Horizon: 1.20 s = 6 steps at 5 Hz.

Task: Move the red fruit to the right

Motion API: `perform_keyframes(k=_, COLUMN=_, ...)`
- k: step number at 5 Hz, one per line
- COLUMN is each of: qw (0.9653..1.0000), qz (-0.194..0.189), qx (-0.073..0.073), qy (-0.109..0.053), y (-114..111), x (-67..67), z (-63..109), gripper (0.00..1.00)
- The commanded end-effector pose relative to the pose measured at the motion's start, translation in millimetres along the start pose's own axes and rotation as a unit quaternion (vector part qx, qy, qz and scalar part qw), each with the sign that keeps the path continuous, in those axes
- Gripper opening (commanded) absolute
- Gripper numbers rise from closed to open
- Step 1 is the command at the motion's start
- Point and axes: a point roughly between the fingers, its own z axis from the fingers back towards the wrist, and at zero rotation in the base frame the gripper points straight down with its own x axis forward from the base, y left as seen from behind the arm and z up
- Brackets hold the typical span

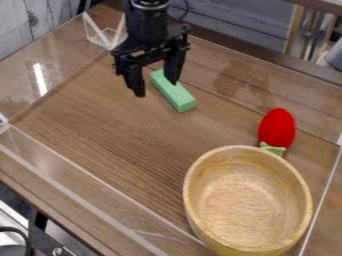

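Matt and soft-looking, the red fruit (277,127) lies well to the right of our wide-open, empty pincer (150,79), probably light and slippery, so we would pinch its broad middle.

The wooden table (94,135) bears a green block (174,92), red fruit (277,127) (leafy-capped) and wooden bowl (249,200).

Count of items on the wooden table (94,130): one red fruit (277,127) at right centre of the frame; one flat green block (173,91) at upper centre; one wooden bowl (249,200) at lower right; one black gripper (154,80) at upper centre, bearing two fingers (135,82). One clear folded plastic piece (103,35) at upper left.
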Motion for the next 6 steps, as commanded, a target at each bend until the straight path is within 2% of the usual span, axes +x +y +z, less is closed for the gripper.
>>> perform_keyframes(k=1, qw=0.9988, qz=-0.025, qx=-0.037, qy=-0.018, y=-9.6, x=1.6, z=3.8, gripper=1.0)
perform_keyframes(k=2, qw=0.9982, qz=-0.048, qx=-0.03, qy=-0.017, y=-17.3, x=-13.7, z=11.4, gripper=1.0)
perform_keyframes(k=3, qw=0.9958, qz=-0.085, qx=-0.029, qy=-0.015, y=-33.5, x=-36.8, z=20.9, gripper=1.0)
perform_keyframes(k=4, qw=0.988, qz=-0.151, qx=-0.033, qy=-0.008, y=-47.1, x=-55.3, z=25.8, gripper=1.0)
perform_keyframes(k=5, qw=0.9807, qz=-0.193, qx=-0.032, qy=-0.004, y=-52.2, x=-63.5, z=28.6, gripper=1.0)
perform_keyframes(k=6, qw=0.9797, qz=-0.198, qx=-0.028, qy=-0.004, y=-61.9, x=-82.4, z=32.4, gripper=1.0)
